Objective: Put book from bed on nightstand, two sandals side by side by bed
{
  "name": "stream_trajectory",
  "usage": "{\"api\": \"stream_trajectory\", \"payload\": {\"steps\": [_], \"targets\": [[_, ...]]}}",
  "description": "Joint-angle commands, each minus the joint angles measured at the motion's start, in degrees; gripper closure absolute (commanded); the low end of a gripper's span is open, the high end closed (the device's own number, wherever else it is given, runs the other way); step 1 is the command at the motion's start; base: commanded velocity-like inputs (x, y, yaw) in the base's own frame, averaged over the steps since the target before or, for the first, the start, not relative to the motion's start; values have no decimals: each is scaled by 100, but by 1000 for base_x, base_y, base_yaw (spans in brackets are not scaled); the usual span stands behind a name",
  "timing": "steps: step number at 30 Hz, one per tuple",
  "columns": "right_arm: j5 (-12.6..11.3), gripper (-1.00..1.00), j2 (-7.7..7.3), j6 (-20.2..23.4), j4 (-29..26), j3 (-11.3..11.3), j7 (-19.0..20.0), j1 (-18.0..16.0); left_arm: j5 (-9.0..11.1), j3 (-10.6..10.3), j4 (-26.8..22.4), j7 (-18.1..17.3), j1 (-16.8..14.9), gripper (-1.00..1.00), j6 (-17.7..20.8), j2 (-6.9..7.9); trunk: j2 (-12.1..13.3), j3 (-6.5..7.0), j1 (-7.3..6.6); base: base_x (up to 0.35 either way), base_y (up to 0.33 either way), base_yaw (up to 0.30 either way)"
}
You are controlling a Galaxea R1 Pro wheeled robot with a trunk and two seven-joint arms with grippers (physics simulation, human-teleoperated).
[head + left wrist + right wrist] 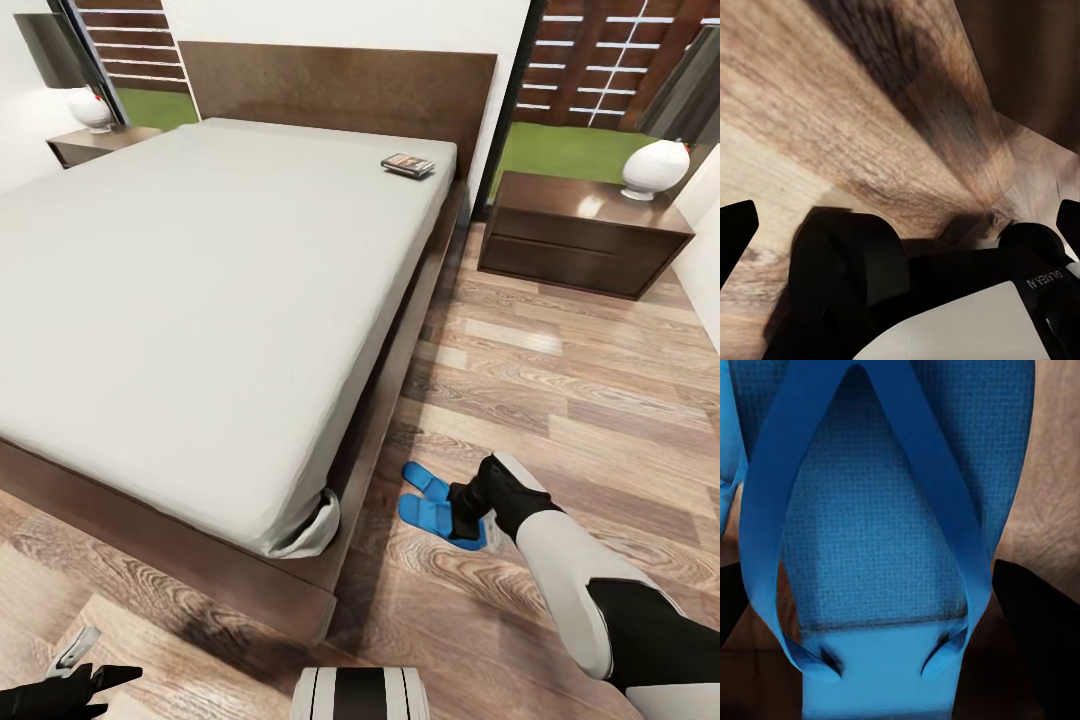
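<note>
Sandals lie side by side on the wood floor, just beside the bed near its foot corner. The right gripper is down at the nearer sandal, its dark fingers spread on either side of it. The book rests on the mattress near the headboard, close to the right nightstand. The left gripper hangs low over the floor; it is open.
</note>
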Motion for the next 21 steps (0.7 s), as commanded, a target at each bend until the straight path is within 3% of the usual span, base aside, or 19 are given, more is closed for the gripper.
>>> {"api": "stream_trajectory", "payload": {"steps": [1, 9, 21], "targets": [[-69, 100, 5, -25, -3, -35, -17, -10, -60, 48, -3, -40, -6, -100, 50, -4, -2, -4, -1, 0, 0, 0], [-697, 100, -30, -33, -5, -35, -59, -167, -62, 46, -3, -45, -4, -100, 51, -5, -2, -4, -1, 0, 0, 0], [-857, 100, -80, -73, -14, -34, -160, -250, -61, 48, -3, -49, -5, -100, 59, -6, -2, -4, -1, 0, 0, 0]]}}
